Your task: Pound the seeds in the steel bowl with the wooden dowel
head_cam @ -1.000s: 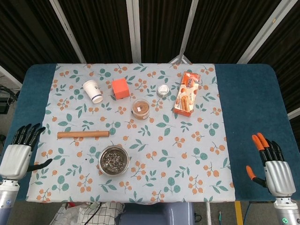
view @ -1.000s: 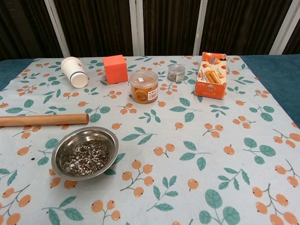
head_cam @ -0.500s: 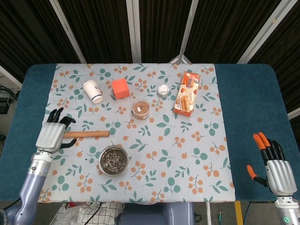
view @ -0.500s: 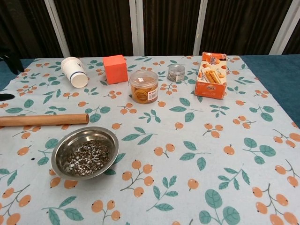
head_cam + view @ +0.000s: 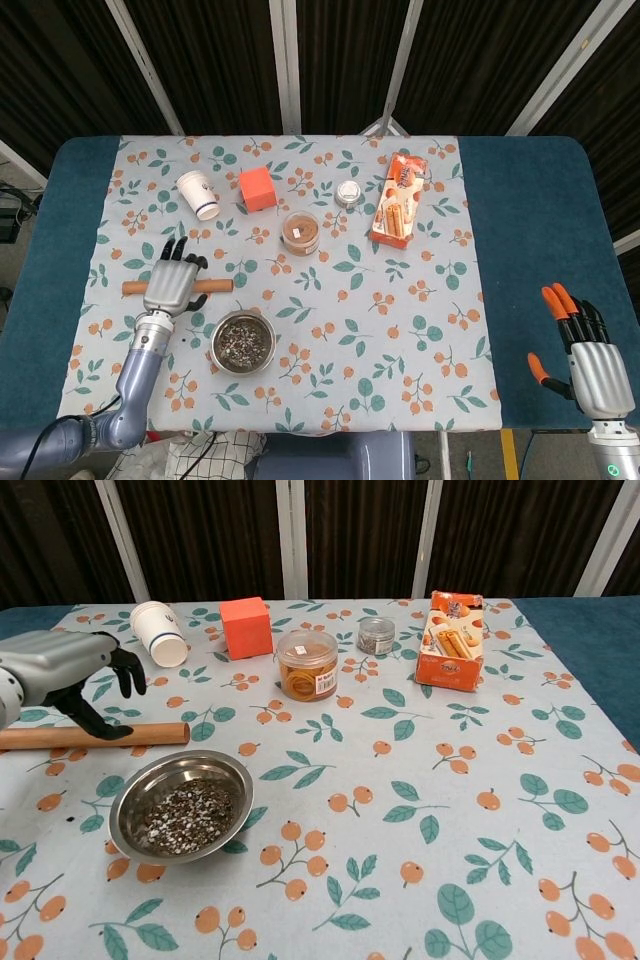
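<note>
Left robot hand: over the wooden dowel, fingers spread and pointing away from the robot, thumb reaching down beside the stick. From the chest view the palm sits above the dowel — I cannot tell whether it touches, and nothing is gripped.
Right robot hand: off at the near right corner of the surface, over the bare blue part, fingers apart and pointing level, away from the robot, holding nothing; orange tips on two fingers and the thumb.
Wooden dowel: lying flat on the flowered cloth, running left to right, its right end sticking out past the left robot hand.
Steel bowl: on the cloth just nearer the robot than the dowel's right end, apart from it — dark and pale seeds cover its bottom.
Paper cup: on its side near the far left of the cloth.
Orange cube: just right of the cup.
Clear jar: upright, nearer than the cube, orange contents inside.
Small tin: far side, right of the cube.
Snack box: lying flat, right of the tin.
</note>
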`<state>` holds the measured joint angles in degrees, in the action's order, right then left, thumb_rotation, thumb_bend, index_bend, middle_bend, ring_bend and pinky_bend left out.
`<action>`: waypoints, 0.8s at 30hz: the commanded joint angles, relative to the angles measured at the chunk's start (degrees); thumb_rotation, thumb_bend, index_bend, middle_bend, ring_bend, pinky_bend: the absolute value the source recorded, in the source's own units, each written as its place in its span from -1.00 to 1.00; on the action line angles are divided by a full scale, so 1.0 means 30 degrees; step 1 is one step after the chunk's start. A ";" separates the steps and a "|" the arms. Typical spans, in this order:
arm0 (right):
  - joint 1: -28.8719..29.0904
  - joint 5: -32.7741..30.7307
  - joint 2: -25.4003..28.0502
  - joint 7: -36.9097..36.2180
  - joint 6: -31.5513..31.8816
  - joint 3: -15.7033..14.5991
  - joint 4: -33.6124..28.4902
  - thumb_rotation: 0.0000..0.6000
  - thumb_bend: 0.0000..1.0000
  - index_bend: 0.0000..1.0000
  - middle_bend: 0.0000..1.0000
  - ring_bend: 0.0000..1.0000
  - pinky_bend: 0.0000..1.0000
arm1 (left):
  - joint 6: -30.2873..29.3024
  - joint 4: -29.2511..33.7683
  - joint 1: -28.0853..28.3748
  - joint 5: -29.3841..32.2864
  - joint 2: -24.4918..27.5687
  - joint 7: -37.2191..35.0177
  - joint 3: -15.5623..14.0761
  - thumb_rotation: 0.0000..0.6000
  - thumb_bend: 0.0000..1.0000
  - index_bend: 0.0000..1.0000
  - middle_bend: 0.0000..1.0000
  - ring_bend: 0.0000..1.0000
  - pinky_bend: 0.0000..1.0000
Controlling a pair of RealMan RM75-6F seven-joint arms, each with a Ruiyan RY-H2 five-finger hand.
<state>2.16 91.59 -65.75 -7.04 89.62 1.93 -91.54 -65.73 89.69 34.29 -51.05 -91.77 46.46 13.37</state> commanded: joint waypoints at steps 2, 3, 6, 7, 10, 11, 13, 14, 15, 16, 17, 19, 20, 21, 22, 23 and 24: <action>0.0016 -0.0068 0.0014 -0.0050 -0.0047 0.0026 -0.0005 1.00 -0.27 -1.00 -1.00 -1.00 -1.00 | 0.0081 -0.0717 0.0530 0.0579 -0.0769 0.0207 0.0008 1.00 -0.17 -0.26 -0.27 -0.99 -1.00; 0.0017 -0.0079 0.0015 -0.0064 -0.0055 0.0029 -0.0011 1.00 -0.27 -1.00 -1.00 -1.00 -1.00 | 0.0084 -0.0851 0.0619 0.0684 -0.0903 0.0251 -0.0008 1.00 -0.17 -0.26 -0.27 -0.99 -1.00; 0.0019 -0.0105 0.0026 -0.0097 -0.0076 0.0035 -0.0021 1.00 -0.27 -1.00 -1.00 -1.00 -1.00 | 0.0092 -0.1294 0.0874 0.0977 -0.1281 0.0446 -0.0141 1.00 -0.17 -0.25 -0.27 -0.99 -1.00; 0.0024 -0.0113 0.0025 -0.0097 -0.0096 0.0031 -0.0025 1.00 -0.27 -1.00 -1.00 -1.00 -1.00 | 0.0100 -0.1418 0.0938 0.1096 -0.1377 0.0511 -0.0176 1.00 -0.17 -0.24 -0.27 -0.99 -1.00; 0.0036 -0.0120 0.0035 -0.0094 -0.0132 0.0026 -0.0050 1.00 -0.27 -1.00 -1.00 -1.00 -1.00 | 0.0071 -0.1780 0.1124 0.1402 -0.1666 0.0659 -0.0267 1.00 -0.17 -0.24 -0.27 -0.99 -1.00; 0.0036 -0.0117 0.0040 -0.0097 -0.0136 0.0023 -0.0054 1.00 -0.27 -1.00 -1.00 -1.00 -1.00 | 0.0052 -0.1886 0.1171 0.1451 -0.1739 0.0686 -0.0299 1.00 -0.17 -0.24 -0.26 -0.99 -1.00; 0.0024 -0.0123 0.0042 -0.0075 -0.0131 0.0016 -0.0063 1.00 -0.27 -1.00 -1.00 -1.00 -1.00 | 0.0025 -0.2085 0.1262 0.1595 -0.1894 0.0694 -0.0338 1.00 -0.17 -0.24 -0.26 -0.99 -1.00; 0.0014 -0.0120 0.0040 -0.0070 -0.0125 0.0006 -0.0053 1.00 -0.27 -1.00 -1.00 -1.00 -1.00 | 0.0035 -0.2113 0.1286 0.1650 -0.1926 0.0688 -0.0343 1.00 -0.17 -0.23 -0.26 -0.99 -1.00; 0.0006 -0.0110 0.0037 -0.0071 -0.0112 0.0000 -0.0042 1.00 -0.27 -1.00 -1.00 -1.00 -1.00 | 0.0045 -0.2135 0.1311 0.1701 -0.1953 0.0685 -0.0349 1.00 -0.17 -0.23 -0.25 -0.99 -1.00; -0.0008 -0.0078 0.0030 -0.0070 -0.0073 -0.0007 -0.0031 1.00 -0.27 -1.00 -1.00 -1.00 -1.00 | 0.0038 -0.2178 0.1350 0.1745 -0.1992 0.0692 -0.0365 1.00 -0.17 -0.23 -0.25 -0.99 -1.00; -0.0020 -0.0040 0.0020 -0.0057 -0.0023 -0.0008 -0.0021 1.00 -0.27 -1.00 -1.00 -1.00 -1.00 | 0.0031 -0.2253 0.1399 0.1758 -0.2035 0.0724 -0.0399 1.00 -0.17 -0.23 -0.24 -0.98 -1.00; -0.0026 -0.0035 0.0007 -0.0061 -0.0018 -0.0014 -0.0020 1.00 -0.27 -1.00 -1.00 -1.00 -1.00 | 0.0043 -0.2384 0.1478 0.1858 -0.2129 0.0757 -0.0444 1.00 -0.17 -0.22 -0.22 -0.97 -1.00; -0.0023 -0.0064 0.0018 -0.0085 -0.0070 -0.0030 -0.0032 1.00 -0.27 -1.00 -1.00 -1.00 -1.00 | 0.0061 -0.2453 0.1532 0.1959 -0.2192 0.0776 -0.0451 1.00 -0.17 -0.22 -0.21 -0.97 -1.00; -0.0014 -0.0080 0.0030 -0.0097 -0.0108 -0.0036 -0.0037 1.00 -0.27 -1.00 -1.00 -1.00 -1.00 | 0.0065 -0.2506 0.1575 0.2015 -0.2243 0.0774 -0.0444 1.00 -0.17 -0.21 -0.20 -0.96 -1.00; -0.0007 -0.0090 0.0039 -0.0102 -0.0133 -0.0037 -0.0042 1.00 -0.27 -1.00 -1.00 -1.00 -1.00 | 0.0077 -0.2554 0.1616 0.2060 -0.2294 0.0761 -0.0445 1.00 -0.17 -0.20 -0.19 -0.96 -1.00; 0.0003 -0.0091 0.0040 -0.0108 -0.0147 -0.0033 -0.0046 1.00 -0.27 -1.00 -1.00 -1.00 -1.00 | 0.0083 -0.2615 0.1664 0.2107 -0.2363 0.0734 -0.0448 1.00 -0.17 -0.20 -0.18 -0.96 -1.00; 0.0010 -0.0094 0.0035 -0.0103 -0.0154 -0.0027 -0.0045 1.00 -0.27 -1.00 -1.00 -1.00 -1.00 | 0.0089 -0.2660 0.1700 0.2129 -0.2409 0.0734 -0.0469 1.00 -0.17 -0.19 -0.18 -0.96 -1.00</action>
<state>2.19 91.31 -65.64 -7.34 89.16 1.85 -91.68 -65.48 81.75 39.35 -44.71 -98.96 48.68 11.99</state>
